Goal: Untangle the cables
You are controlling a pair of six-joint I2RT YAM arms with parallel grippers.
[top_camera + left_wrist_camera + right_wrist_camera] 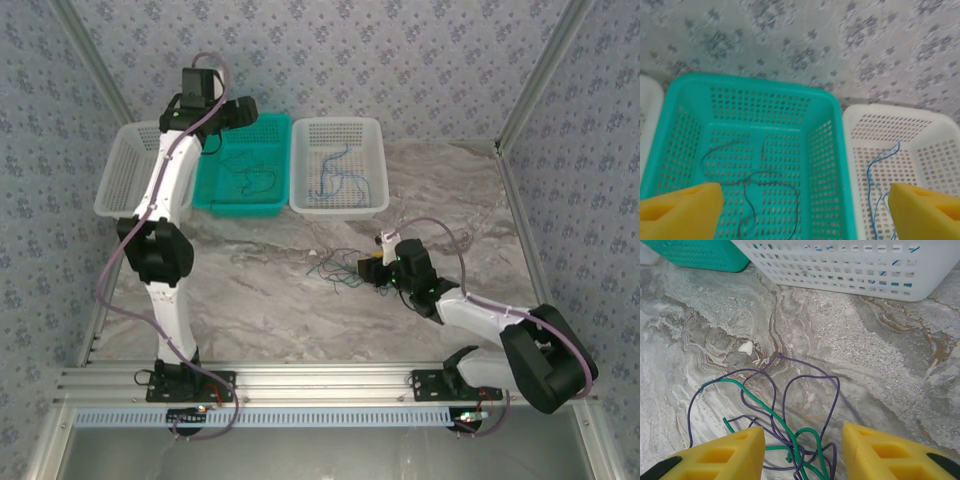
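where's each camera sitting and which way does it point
top external: above and behind, looking down on the table; left arm and right arm, bases nearest.
left wrist: above the teal basket, looking into it; yellow fingers of the open left gripper at the bottom.
right wrist: low over the table, facing the tangle; open right gripper straddles it.
shared: teal basket and white basket in all three.

Top cam: high, near side, looks down on whole table (pixel 250 300). Left wrist: close over teal basket (pixel 755 82), facing far. Right wrist: low, facing far. Both wrists catch white basket (pixel 850 270).
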